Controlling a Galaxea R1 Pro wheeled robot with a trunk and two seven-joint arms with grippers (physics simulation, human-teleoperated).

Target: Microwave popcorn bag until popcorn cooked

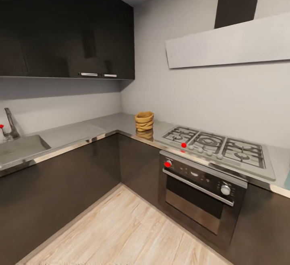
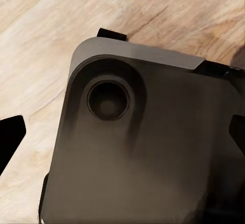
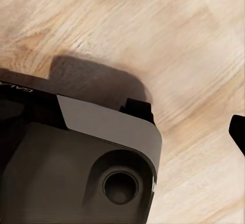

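The popcorn bag [image 1: 144, 121], a small tan crumpled sack with a rolled rim, stands upright on the grey steel countertop [image 1: 76, 133] in the corner, just left of the gas hob. A pale mint-blue sliver [image 1: 287, 179] shows at the far right edge on the worktop; I cannot tell what it is. My left gripper [image 2: 122, 137] hangs open over the wooden floor, its dark fingertips [image 2: 11, 138] far apart, nothing between them. Of my right gripper [image 3: 122, 137], one fingertip [image 3: 238, 132] shows at the picture's edge; it is open and holds nothing.
A gas hob [image 1: 215, 143] with red-marked knobs sits above a built-in steel oven [image 1: 199, 194]. At the left are a sink [image 1: 18, 146] and tap [image 1: 11, 124]. Dark cabinets run under both worktops. My own dark base [image 2: 153, 147] stands on the wood floor [image 1: 121, 233].
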